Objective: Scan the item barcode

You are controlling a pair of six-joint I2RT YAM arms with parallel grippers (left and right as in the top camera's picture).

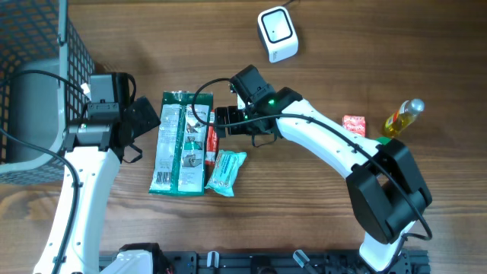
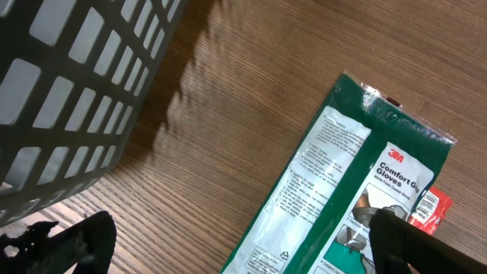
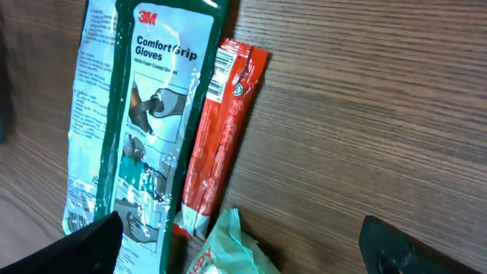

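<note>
Left claw [image 1: 151, 123] and right claw [image 1: 219, 123] both spread, gripping nothing. One green plastic glove packet [image 1: 181, 142] lies between them. One red stick sachet [image 1: 211, 146] and one teal wrapper [image 1: 227, 171] lie just right of the packet.

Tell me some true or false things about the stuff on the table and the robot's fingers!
1. The gloves pack is green. True.
2. The red packet lies inside the basket. False: it lies on the table, right beside the gloves pack.
3. The right fingers are squeezing the red packet. False: they are wide open and hold nothing.
4. The white scanner sits on the table, away from the packs. True.
</note>
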